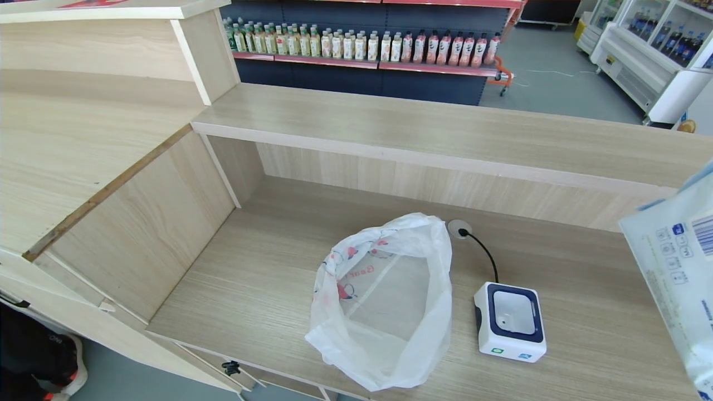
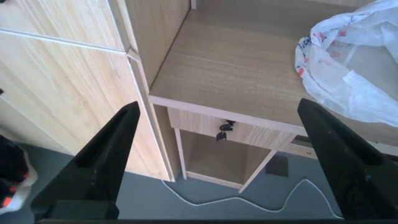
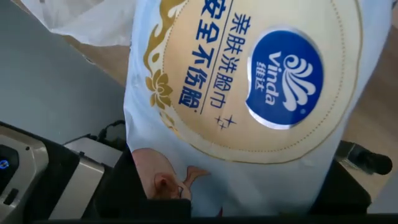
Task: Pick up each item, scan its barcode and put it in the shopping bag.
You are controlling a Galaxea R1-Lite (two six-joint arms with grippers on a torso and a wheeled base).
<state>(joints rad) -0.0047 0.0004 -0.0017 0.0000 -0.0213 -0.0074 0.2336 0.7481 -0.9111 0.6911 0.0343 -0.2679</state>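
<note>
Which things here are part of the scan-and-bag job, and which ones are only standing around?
Job things:
white pack, held by the right gripper
barcode scanner
shopping bag, open on the counter

Only around:
bottles on the shop shelf behind
coolers at the far right

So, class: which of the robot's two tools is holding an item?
The right tool, shut on the blue-and-white packet; the left tool hangs open, holding nothing.
</note>
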